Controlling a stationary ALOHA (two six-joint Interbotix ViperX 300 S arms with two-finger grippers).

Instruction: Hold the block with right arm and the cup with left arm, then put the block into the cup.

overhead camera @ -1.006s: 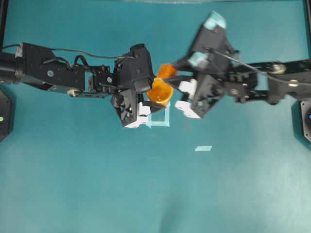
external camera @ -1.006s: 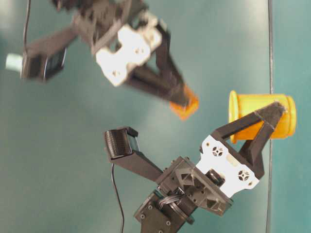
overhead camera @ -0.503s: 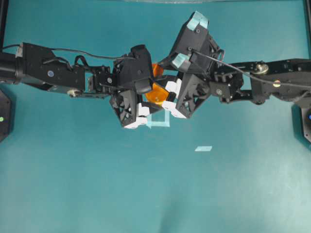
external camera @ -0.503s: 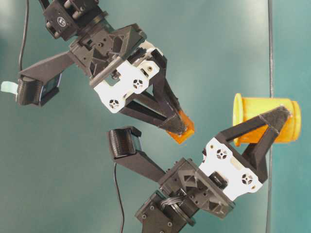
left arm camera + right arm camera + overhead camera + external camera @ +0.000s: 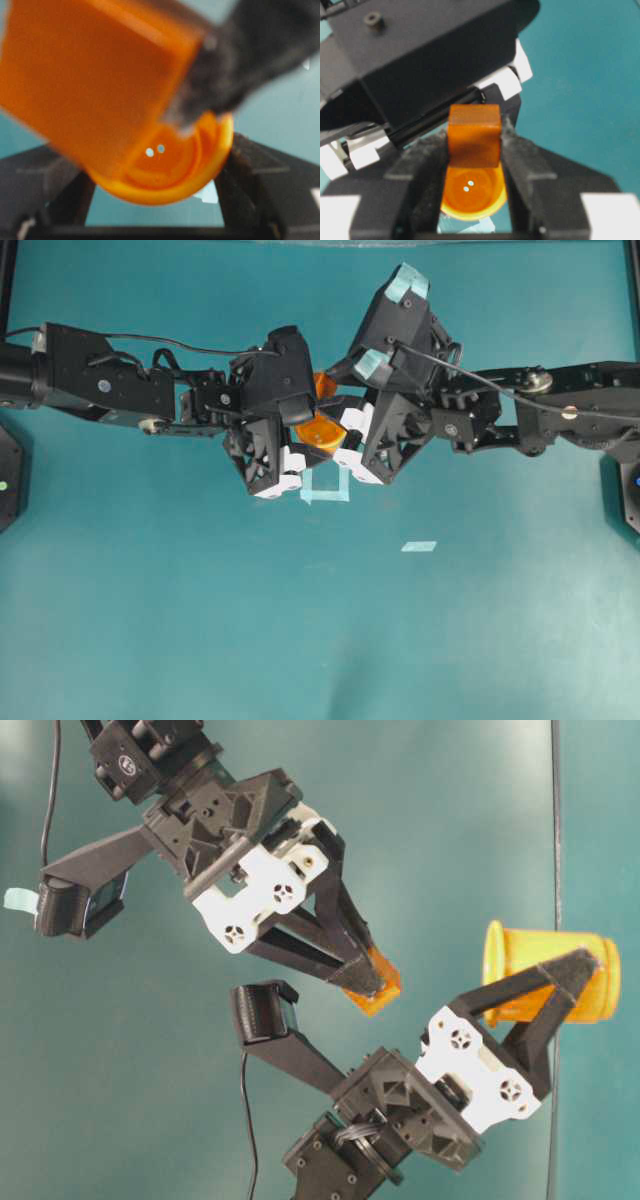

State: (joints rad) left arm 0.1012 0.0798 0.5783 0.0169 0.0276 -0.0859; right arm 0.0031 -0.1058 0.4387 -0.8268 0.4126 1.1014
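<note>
block held just over the mouth of the cup, both arms meeting at mid-table

the right arm (image 5: 520, 420), the one with light blue tape patches, comes in from the right and its gripper (image 5: 474, 142) has its fingers pinching the block (image 5: 474, 135) from both sides; the little orange cube sits at the very fingertips. the left arm (image 5: 120, 390) reaches in from the left, and its gripper (image 5: 575, 985) has its fingers clasped around the wall of the cup (image 5: 545, 975), holding it off the teal table (image 5: 200, 620). from the right wrist view the block is directly in front of the cup's open rim, the darker orange inside showing just beyond it. from table level the block is near the rim but still apart from it. a pale tape square (image 5: 325, 486) lies on the table under the two grippers, and a small tape strip (image 5: 418, 546) lies nearer, off to the right.
</note>
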